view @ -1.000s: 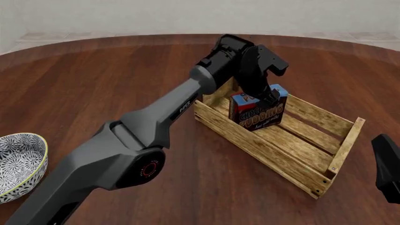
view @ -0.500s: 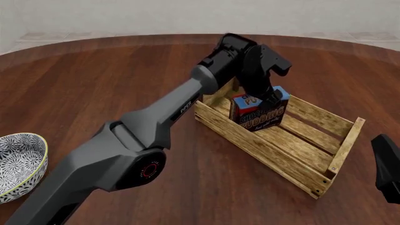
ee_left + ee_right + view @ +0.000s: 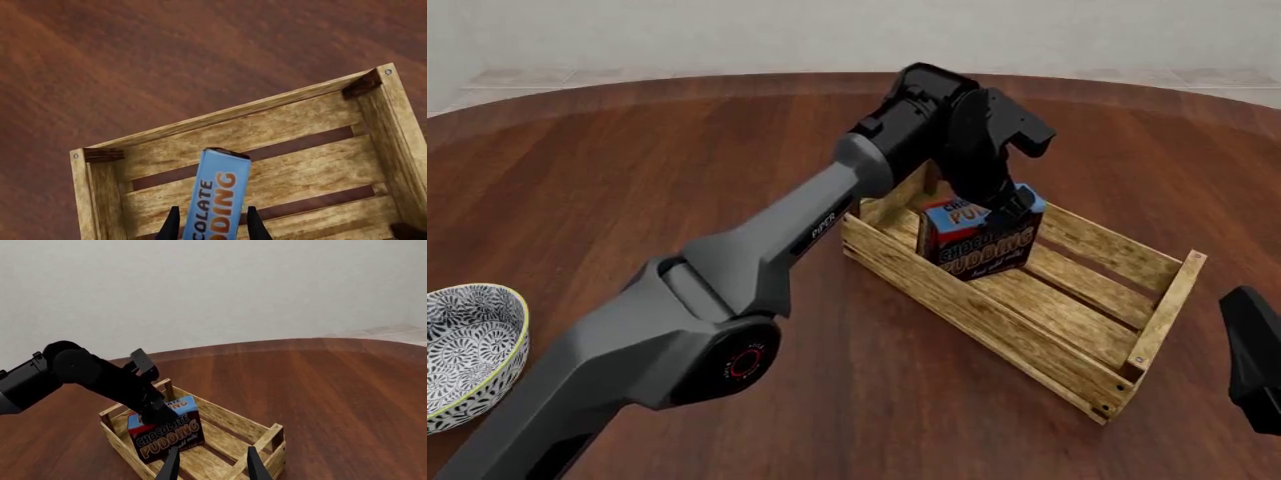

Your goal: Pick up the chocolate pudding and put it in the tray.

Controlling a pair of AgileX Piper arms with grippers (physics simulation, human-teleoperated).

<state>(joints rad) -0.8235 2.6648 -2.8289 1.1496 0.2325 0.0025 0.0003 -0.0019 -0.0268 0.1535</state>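
The chocolate pudding (image 3: 977, 245) stands upright inside the tray (image 3: 961, 300), at its far left end, brown lettered front facing me. My left gripper (image 3: 1010, 208) reaches down from above and is open around the box's blue top. In the left wrist view the two fingertips flank the pudding (image 3: 217, 200) over the tray's slats (image 3: 233, 112). My right gripper (image 3: 1254, 355) is open and empty, apart from the tray at the right edge. The right wrist view shows its fingers (image 3: 172, 465) apart, with the pudding (image 3: 165, 432) and tray (image 3: 220, 415) ahead.
A blue-and-white patterned bowl (image 3: 467, 345) sits at the near left of the round brown wooden table (image 3: 627, 180). The left arm's long links stretch diagonally from the near left to the tray.
The left wrist has shifted slightly up and to the right, and the pudding has nudged a little right with it. The right arm has not moved.
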